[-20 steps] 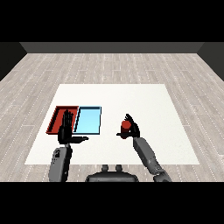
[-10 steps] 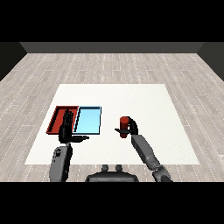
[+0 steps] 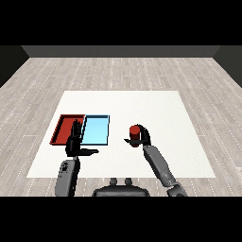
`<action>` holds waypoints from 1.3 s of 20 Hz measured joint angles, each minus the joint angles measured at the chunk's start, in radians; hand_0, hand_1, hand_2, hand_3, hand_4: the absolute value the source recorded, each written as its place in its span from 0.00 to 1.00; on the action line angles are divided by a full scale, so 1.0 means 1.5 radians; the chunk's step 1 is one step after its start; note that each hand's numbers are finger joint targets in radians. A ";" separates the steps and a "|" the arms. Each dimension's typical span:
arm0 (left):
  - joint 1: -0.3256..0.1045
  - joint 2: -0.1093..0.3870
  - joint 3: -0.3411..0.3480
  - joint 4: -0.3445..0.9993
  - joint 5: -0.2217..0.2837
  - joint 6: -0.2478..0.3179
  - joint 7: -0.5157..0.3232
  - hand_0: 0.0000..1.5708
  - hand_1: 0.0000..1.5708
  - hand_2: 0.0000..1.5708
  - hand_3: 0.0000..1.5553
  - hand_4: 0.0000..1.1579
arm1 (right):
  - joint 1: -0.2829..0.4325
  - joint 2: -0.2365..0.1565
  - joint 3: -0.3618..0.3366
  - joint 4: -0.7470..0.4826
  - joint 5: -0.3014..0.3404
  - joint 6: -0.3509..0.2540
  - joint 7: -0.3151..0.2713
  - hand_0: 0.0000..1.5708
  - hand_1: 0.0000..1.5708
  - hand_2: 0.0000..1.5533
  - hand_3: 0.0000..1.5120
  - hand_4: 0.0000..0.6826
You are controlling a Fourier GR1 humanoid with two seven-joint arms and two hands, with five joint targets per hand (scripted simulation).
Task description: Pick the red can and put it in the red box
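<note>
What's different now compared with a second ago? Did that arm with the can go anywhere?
Yes. The right hand, curled round the red can, has moved it only slightly. Nothing was let go. The left hand stays open by the trays, and both trays lie where they were.

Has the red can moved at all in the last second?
Yes. The red can, held in the right hand, has shifted only slightly.
</note>
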 measured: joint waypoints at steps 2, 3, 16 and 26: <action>0.007 -0.003 -0.016 -0.018 -0.004 0.004 0.012 0.00 0.00 0.00 0.00 0.00 | 0.018 -0.006 0.014 -0.053 0.017 -0.008 0.015 0.90 0.90 0.92 0.91 0.90; 0.011 -0.002 -0.020 -0.018 -0.006 0.001 0.012 0.00 0.00 0.00 0.00 0.00 | 0.025 -0.006 0.013 -0.067 0.022 -0.008 0.011 0.91 0.91 0.92 0.91 0.91; -0.021 -0.015 -0.090 -0.011 -0.026 0.036 0.074 0.00 0.00 0.00 0.00 0.00 | 0.080 -0.009 0.016 -0.310 0.064 -0.006 0.109 0.92 0.92 0.92 0.92 0.96; -0.068 -0.016 -0.182 0.033 0.001 0.101 0.115 0.00 0.00 0.00 0.00 0.00 | 0.000 0.015 0.095 -0.256 0.025 -0.118 0.101 0.93 0.93 0.93 0.92 0.95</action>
